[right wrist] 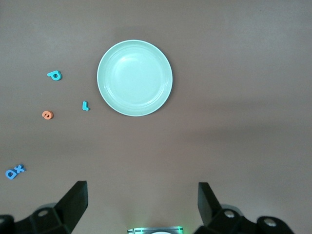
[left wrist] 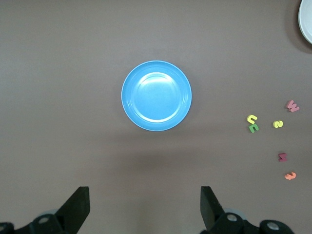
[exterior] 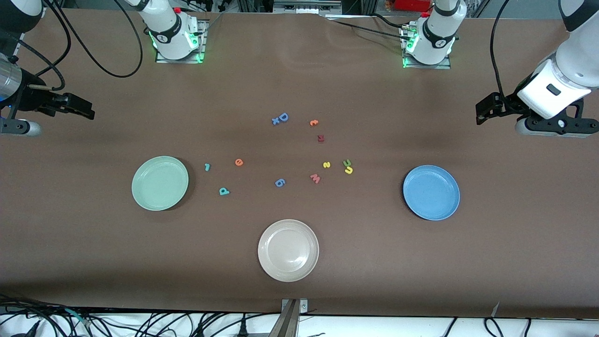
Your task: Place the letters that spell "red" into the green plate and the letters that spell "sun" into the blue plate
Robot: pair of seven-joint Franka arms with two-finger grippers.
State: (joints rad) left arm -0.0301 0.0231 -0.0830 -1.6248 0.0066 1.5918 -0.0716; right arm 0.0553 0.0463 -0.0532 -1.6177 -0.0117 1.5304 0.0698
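The empty green plate [exterior: 160, 183] [right wrist: 134, 78] lies toward the right arm's end, with the teal r [exterior: 207, 166] [right wrist: 85, 105], orange e [exterior: 239, 162] [right wrist: 47, 115] and teal d [exterior: 224, 191] [right wrist: 55, 75] on the table beside it. The blue plate [exterior: 431, 192] [left wrist: 156, 95], also empty, lies toward the left arm's end. The yellow s [exterior: 326, 164] [left wrist: 278, 124], green n [exterior: 347, 162] [left wrist: 253, 128] and yellow u [exterior: 348, 170] [left wrist: 251, 118] lie mid-table. My right gripper [exterior: 86, 111] [right wrist: 142, 202] and left gripper [exterior: 484, 112] [left wrist: 145, 204] hang open and empty high over the table's two ends.
A beige plate [exterior: 288, 250] sits near the front edge. Other letters lie mid-table: a pink w [exterior: 315, 178], a blue 6-like piece [exterior: 280, 182], a blue D with a small x [exterior: 280, 118], an orange c-like letter [exterior: 314, 122] and a dark red piece [exterior: 321, 138].
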